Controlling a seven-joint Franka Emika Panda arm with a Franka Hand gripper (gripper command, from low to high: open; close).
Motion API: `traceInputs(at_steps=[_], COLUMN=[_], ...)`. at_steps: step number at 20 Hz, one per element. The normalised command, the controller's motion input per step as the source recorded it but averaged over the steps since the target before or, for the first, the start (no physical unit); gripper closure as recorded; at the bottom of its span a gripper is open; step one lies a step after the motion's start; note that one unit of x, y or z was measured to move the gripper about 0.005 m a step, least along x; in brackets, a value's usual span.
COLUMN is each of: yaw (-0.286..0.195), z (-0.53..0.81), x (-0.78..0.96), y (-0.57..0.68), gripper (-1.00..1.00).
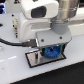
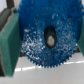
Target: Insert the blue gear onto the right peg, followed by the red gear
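Bright-blue plastic filled our wrist view: the blue gear (image 2: 47,37) sat clenched between the fingers (image 2: 9,42) of the gripper (image 1: 51,51), its toothed rim spread wide and the hole of its hub facing the camera. In the exterior view we saw that gear low under the arm, directly over the grey black-rimmed plate (image 1: 34,59), close above it or perhaps already touching; we could not tell which. The relation that mattered to us was hub hole to the right peg, and the peg's dark tip showed through that hole, so we judged alignment from that and from the gear sitting squarely over the plate. The gear's flat face lay roughly parallel to the plate, which suited a straight descent. Around the plate the white worktop (image 1: 15,70) looked smooth, with a dark cable (image 1: 15,43) lying away from the plate. We did not find the red gear in either view.
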Motion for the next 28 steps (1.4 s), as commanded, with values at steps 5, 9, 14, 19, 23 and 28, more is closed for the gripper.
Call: traceInputs(at_steps=[5,9,14,19,23,28], yaw=[0.000,0.000,0.000,0.000,0.000,0.000], z=[-0.08,0.01,0.03,0.20,0.56,0.41], x=[0.12,0.05,0.04,0.03,-0.17,-0.39], y=[0.04,0.08,0.08,0.12,0.13,0.18], gripper=[1.00,1.00,1.00,-1.00,-1.00,-1.00])
